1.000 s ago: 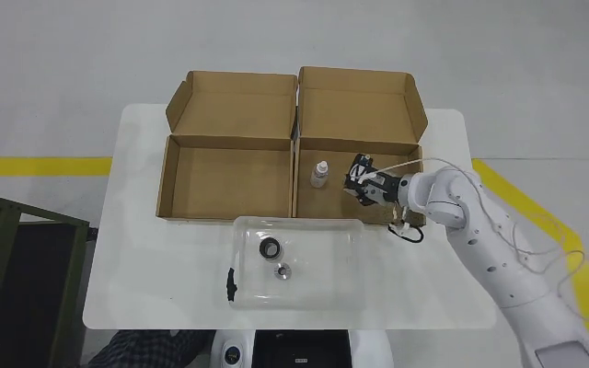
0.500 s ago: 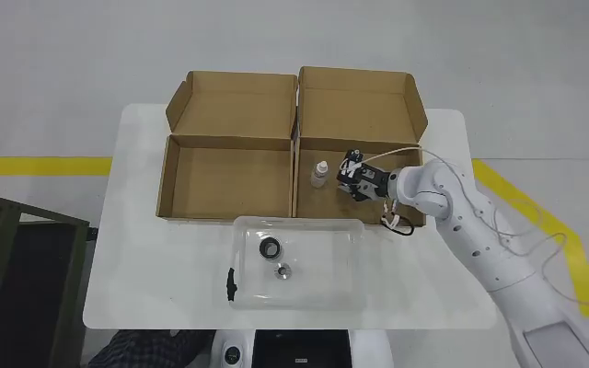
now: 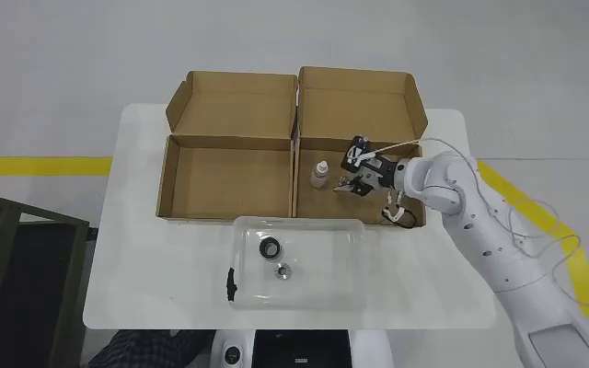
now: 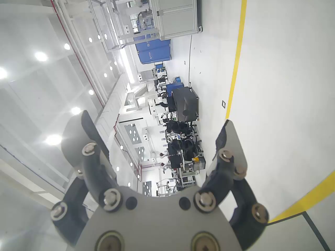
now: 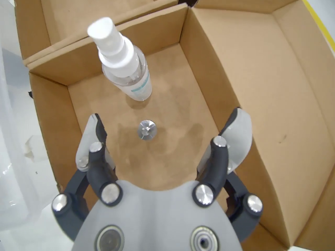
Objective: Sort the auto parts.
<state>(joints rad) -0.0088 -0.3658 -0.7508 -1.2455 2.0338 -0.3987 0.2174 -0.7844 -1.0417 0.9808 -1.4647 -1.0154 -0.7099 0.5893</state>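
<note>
1. In the top view, the right tool (image 3: 343, 183) hangs inside the right cardboard box (image 3: 368, 110), a little right of the frame's centre. Its jaws are spread wide and hold nothing.
2. A small silver part (image 5: 147, 129) lies flat on the floor of that box. In the right wrist view it sits just ahead of the gap between the two fingers and touches neither of them.
3. A clear spray bottle (image 3: 318, 173) with a white cap stands upright on the same floor. It is just beyond the silver part and near the wall shared with the left cardboard box (image 3: 225, 179).
4. The two boxes sit side by side in the upper middle of the top view, with their lids folded back.
5. A clear plastic tray (image 3: 345, 281) rests on the white worktop (image 3: 138, 239) at lower centre, just below the boxes.
6. Inside the tray lie a black ring (image 3: 269, 248) and, below and right of it, a small metal piece (image 3: 283, 270). The two are apart from each other.
7. A thin black item (image 3: 230, 283) lies at the tray's left edge.
8. The left tool (image 4: 157, 121) points out across the hall floor, its jaws wide apart and empty.
</note>
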